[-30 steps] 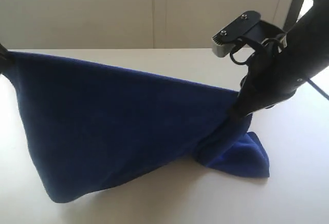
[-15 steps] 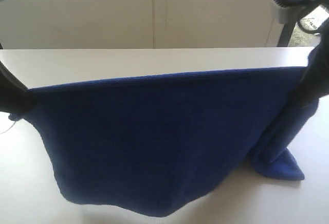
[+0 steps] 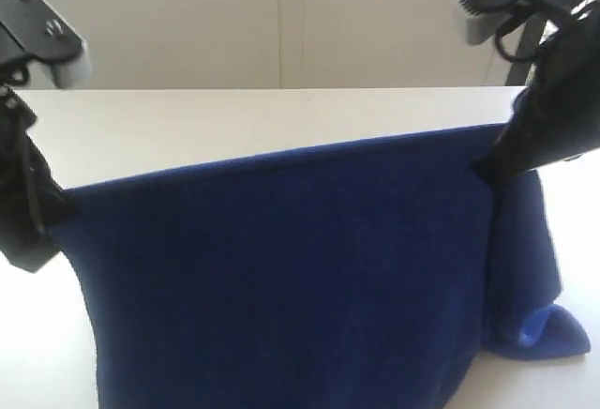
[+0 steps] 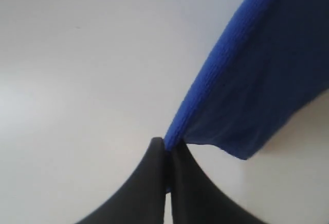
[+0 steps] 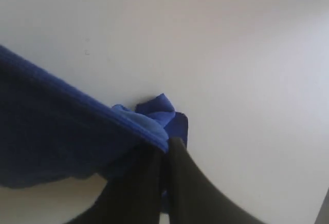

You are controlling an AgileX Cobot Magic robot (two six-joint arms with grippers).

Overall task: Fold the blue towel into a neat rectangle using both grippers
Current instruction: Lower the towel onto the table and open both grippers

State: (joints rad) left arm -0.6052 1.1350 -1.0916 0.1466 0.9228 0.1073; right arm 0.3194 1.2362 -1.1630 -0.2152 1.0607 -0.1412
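Observation:
The blue towel (image 3: 281, 278) hangs stretched between both grippers above the white table (image 3: 234, 118), its top edge taut and sloping slightly up to the right. My left gripper (image 3: 58, 204) is shut on the towel's left corner; in the left wrist view the blue towel (image 4: 247, 80) runs out from the pinched gripper (image 4: 167, 144). My right gripper (image 3: 487, 167) is shut on the top edge, short of the right corner, and in the right wrist view the gripper (image 5: 165, 147) pinches the towel's (image 5: 67, 131) hem. A bunched end (image 3: 548, 329) rests on the table at the right.
The table's far edge (image 3: 309, 89) runs below a cream wall. A dark upright post (image 3: 518, 69) stands at the far right behind my right arm.
The right gripper has gone up and the left down, and both have drawn the towel taut; the left arm has come into view, the top edge sits nearer the camera, and the lower edge has dropped out of frame.

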